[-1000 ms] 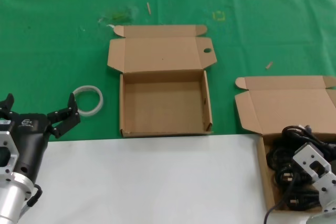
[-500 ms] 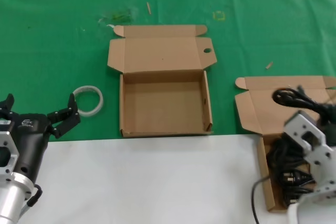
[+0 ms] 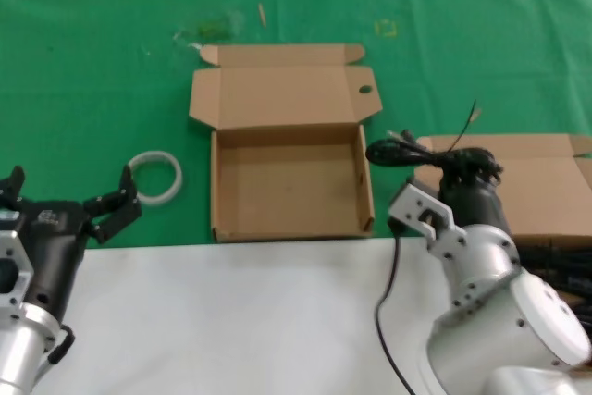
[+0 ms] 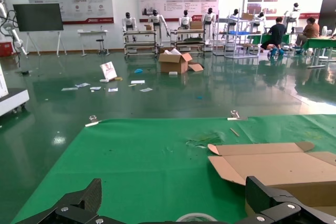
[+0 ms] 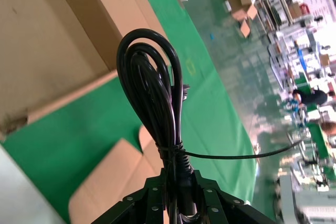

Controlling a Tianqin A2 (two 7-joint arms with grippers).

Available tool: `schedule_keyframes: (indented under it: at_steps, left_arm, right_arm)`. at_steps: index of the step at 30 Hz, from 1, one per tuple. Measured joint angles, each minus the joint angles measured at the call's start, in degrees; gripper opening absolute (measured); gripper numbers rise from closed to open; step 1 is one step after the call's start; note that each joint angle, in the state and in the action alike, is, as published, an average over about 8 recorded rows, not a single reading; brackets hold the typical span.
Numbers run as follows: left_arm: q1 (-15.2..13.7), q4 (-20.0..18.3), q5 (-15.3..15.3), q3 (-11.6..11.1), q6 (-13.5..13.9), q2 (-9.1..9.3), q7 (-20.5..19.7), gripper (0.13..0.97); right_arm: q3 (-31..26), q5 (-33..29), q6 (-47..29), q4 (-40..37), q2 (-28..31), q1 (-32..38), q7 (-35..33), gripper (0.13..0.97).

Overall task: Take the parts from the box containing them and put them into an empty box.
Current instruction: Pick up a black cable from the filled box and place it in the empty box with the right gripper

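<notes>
The right gripper point(image 3: 455, 176) is clenched on a coiled black power cable point(image 3: 421, 156), held up in the air between the two cardboard boxes. In the right wrist view the gripper point(image 5: 176, 184) pinches the bundle at its tied neck, and the cable point(image 5: 152, 98) stands up from the fingers as a tall loop, with a thin black tie end sticking out sideways. In the head view the coil reaches out from the gripper toward the empty box point(image 3: 289, 179), its plug end just beside that box's near right wall but not over the inside. The right wrist camera's wire hangs down below the gripper across the white table edge point(image 3: 231, 312).

Behind and to the right of the gripper lies the box containing the remaining cables point(image 3: 518, 187), its plain flap lid open flat on the green cloth point(image 3: 102, 71); more black cables point(image 3: 564, 265) show at its near side, partly hidden by the right arm.

To the left of the gripper the empty box sits open, nothing inside it, its lid folded back with a small round hole point(image 3: 365, 91) near the right corner.

Well to the left, the left gripper point(image 3: 69, 201) hovers low at the table edge with its fingers spread apart, holding nothing. A white translucent ring point(image 3: 154, 178) lies on the cloth just beside its right finger.
</notes>
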Motion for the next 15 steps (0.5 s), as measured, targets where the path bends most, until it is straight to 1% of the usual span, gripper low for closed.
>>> schedule_keyframes:
  at_steps: [7, 15]
  left_arm:
    - [0.00, 0.00, 0.00, 0.00, 0.00, 0.00, 0.00, 0.965]
    - [0.00, 0.00, 0.00, 0.00, 0.00, 0.00, 0.00, 0.965]
  right_arm:
    - [-5.00, -1.25, -4.27, -9.47, 0.01, 6.19, 4.30, 0.227]
    - [-9.85, -2.54, -8.05, -17.46, 0.01, 11.47, 8.45, 0.227]
